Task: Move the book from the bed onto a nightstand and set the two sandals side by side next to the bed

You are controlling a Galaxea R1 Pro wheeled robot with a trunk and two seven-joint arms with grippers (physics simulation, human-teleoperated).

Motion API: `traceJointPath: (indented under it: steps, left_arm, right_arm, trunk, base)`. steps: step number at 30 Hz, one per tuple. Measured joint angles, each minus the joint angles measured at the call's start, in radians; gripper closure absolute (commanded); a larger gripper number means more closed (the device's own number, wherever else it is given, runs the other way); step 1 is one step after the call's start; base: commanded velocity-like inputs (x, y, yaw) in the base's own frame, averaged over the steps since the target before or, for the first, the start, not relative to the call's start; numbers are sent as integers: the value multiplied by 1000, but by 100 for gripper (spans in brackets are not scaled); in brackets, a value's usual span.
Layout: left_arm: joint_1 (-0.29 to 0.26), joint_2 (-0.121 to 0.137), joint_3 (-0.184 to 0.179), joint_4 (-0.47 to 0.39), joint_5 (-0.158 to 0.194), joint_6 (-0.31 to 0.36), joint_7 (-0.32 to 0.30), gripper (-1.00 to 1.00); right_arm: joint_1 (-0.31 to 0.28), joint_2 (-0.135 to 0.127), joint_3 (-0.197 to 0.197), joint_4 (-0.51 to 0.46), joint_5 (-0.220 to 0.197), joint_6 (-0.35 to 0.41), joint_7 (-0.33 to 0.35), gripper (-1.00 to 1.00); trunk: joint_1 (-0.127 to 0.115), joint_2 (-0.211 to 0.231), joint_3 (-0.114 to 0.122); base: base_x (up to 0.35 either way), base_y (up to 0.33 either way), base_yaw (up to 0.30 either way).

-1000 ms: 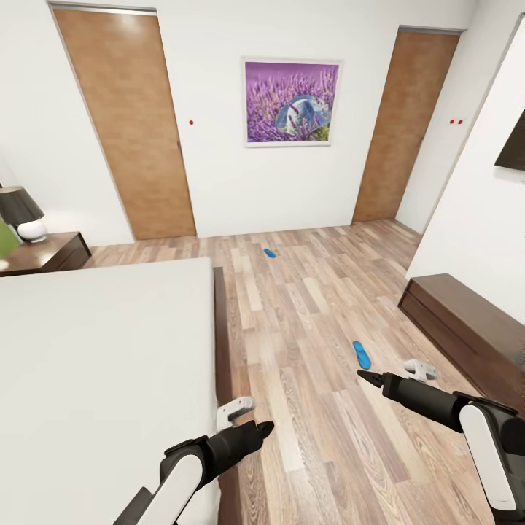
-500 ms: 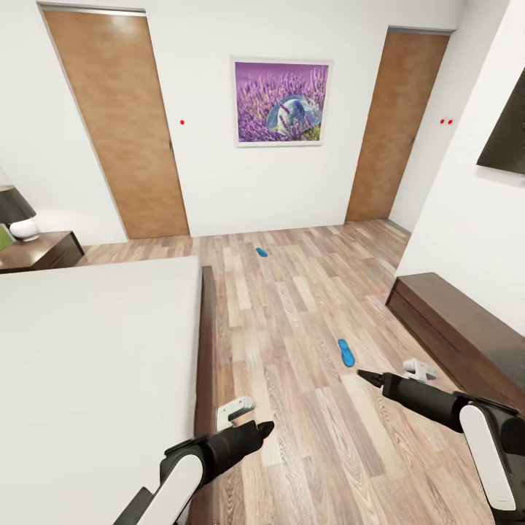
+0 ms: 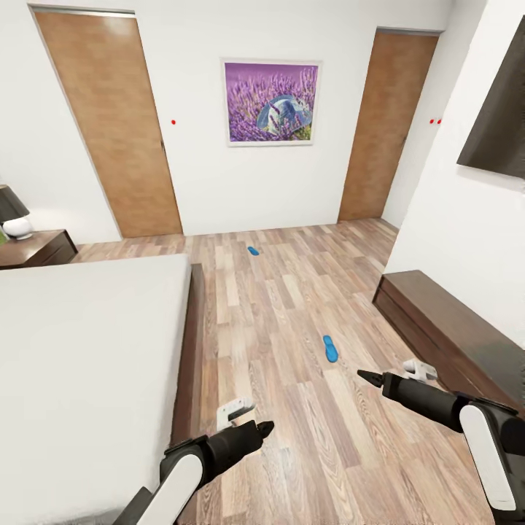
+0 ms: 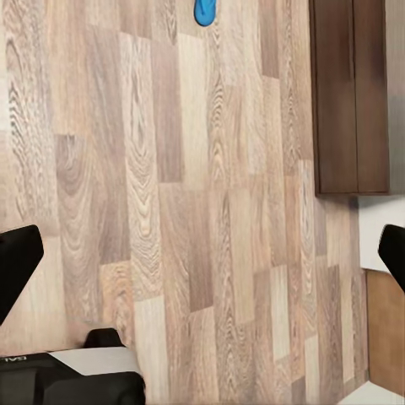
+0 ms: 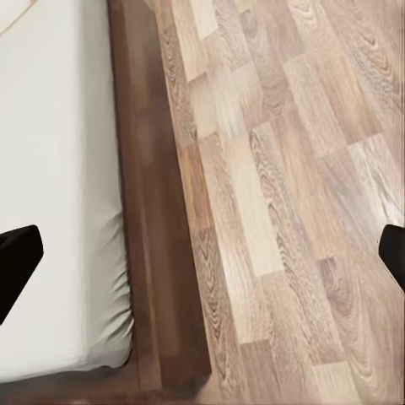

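Bright blue sandal (image 3: 331,348) lies flat on the floor just ahead of the right claw (image 3: 363,375); second sandal (image 3: 253,251) far beyond. Both claws, left claw (image 3: 264,429) included, spread apart, empty. No writing readable.

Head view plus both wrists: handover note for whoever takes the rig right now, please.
Left gripper: open, empty, held over the floor off the bed's corner.
Right gripper: open, empty, over the floor near the wall bench.
Sandals: the near sandal lies on the floor ahead, between the bed and the bench; the far sandal lies close to the back wall. They are well apart.
Nightstand: at the bed's far side, with a lamp on it.
Done: nothing yet.
Left: pair both sandals beside the bed; find the book, then set it on a nightstand.
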Motion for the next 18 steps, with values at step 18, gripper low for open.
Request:
traceJointPath:
  steps: [18]
  left_arm:
    - [1,3,-1,0,-56,0,-4,-100]
  right_arm:
    - [0,0,0,0,0,0,1,-100]
  trunk:
    - [-1,0,0]
  base:
    - [62,-269,0]
